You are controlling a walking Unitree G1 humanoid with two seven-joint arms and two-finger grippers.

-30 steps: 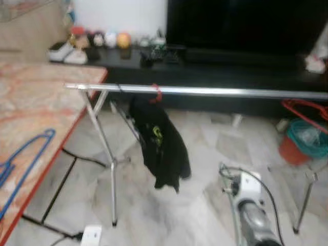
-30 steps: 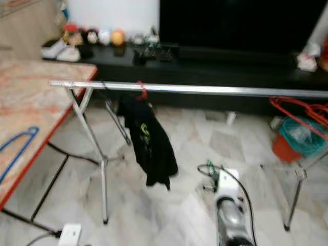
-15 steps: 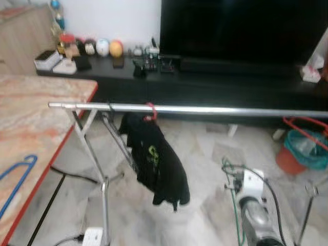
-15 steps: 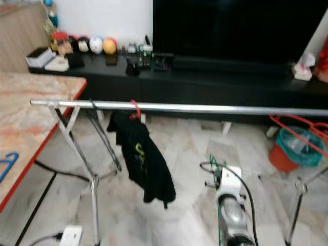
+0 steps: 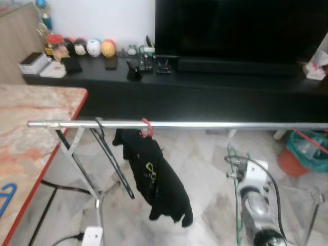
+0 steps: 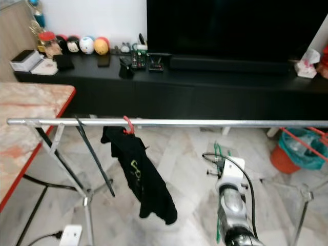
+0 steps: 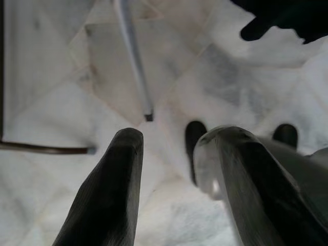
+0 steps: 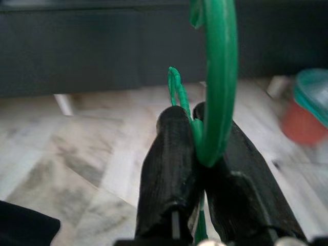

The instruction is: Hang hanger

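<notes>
My right gripper is shut on the thin green hanger, whose hook curves up past the fingers. In the eye views the green hanger hangs beside my raised right arm, in front of and below the silver rail of the clothes rack. On the rail's left part a black garment hangs from a red hanger hook, and a bare black hanger hangs left of it. My left gripper points down at the floor, open, with nothing between its fingers.
A marble table with a red edge stands at the left, with a blue hanger on it. Behind the rack a black TV console runs along the wall. A red bucket with a teal basket sits at the right. A power strip lies by the rack leg.
The whole picture has shifted: the camera moved, so the rail sits lower in view and the table has slid off to the left. My right gripper still holds the green hanger.
</notes>
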